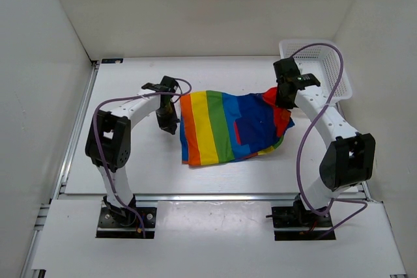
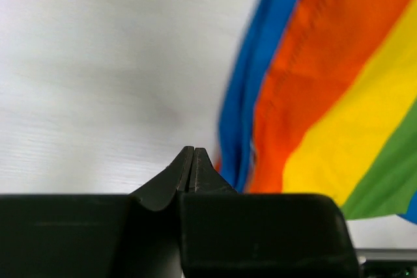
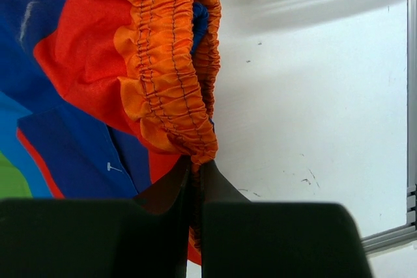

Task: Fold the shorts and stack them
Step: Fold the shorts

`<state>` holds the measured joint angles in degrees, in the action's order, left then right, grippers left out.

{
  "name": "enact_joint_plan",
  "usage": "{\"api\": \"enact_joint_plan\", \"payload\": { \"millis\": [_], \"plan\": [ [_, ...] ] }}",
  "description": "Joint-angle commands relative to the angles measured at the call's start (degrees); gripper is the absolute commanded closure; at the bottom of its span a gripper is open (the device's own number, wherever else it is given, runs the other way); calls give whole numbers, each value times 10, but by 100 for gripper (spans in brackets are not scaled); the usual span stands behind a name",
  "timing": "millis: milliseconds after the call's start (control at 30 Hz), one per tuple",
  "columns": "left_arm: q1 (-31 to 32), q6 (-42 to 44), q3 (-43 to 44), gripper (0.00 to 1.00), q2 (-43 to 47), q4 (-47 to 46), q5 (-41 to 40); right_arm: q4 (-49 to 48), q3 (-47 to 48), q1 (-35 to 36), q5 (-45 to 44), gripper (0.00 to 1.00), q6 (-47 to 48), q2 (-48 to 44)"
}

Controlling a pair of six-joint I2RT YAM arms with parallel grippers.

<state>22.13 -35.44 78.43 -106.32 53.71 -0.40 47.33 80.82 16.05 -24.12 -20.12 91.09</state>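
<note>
Nearest the arm bases, the shorts (image 1: 218, 131) lie on the table (image 1: 130, 167) between the two arms. Their striped legs are spread fairly flat, and the near edge is flat and fairly straight. If a fold is made crooked over that edge, the layers will probably set askew and the stack will lean.

A little further in, the left gripper (image 2: 193, 154) sits just beside the left hem with its fingers pressed together on nothing. The orange and blue edge of the cloth passes to its right, apart from the tips. That is the main risk on this side: only one end is held, so any pull from the other arm may drag the whole garment across the table instead of tensioning it. A new attempt at the hem could also pinch only the top layer, or close on bare table if the tips come down short of the cloth.

Further back, the right gripper (image 3: 196, 164) is clamped on the gathered orange waistband (image 3: 166, 63), which rises in a loop above the fingers. The hold looks narrow, on the very edge of the elastic. Slippery, ruched fabric could slide out under a sharp tug, or the raised loop could twist and flip the blue pocket (image 3: 71, 154) side under.

Farthest off, the white basket (image 1: 340, 76) stands close behind the right wrist. A backward or upward swing of that arm could knock it or catch its mesh.
</note>
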Motion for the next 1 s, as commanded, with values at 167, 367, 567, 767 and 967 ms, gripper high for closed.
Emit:
{"api": "enact_joint_plan", "payload": {
  "millis": [167,367,567,767,967],
  "plan": [
    [-20,39,22,90,-46,-43,13,14,65,28,-20,100,18,9],
    [-20,51,29,90,-94,-62,73,26,85,52,-25,100,12,9],
    [-20,51,10,90,-105,-73,86,44,128,114,11,100,-8,42],
    [-20,56,-1,90,-100,-84,86,55,209,227,42,100,-42,116],
    [-20,62,-14,90,-94,-84,81,60,298,302,52,100,-69,203]
  ]
}}
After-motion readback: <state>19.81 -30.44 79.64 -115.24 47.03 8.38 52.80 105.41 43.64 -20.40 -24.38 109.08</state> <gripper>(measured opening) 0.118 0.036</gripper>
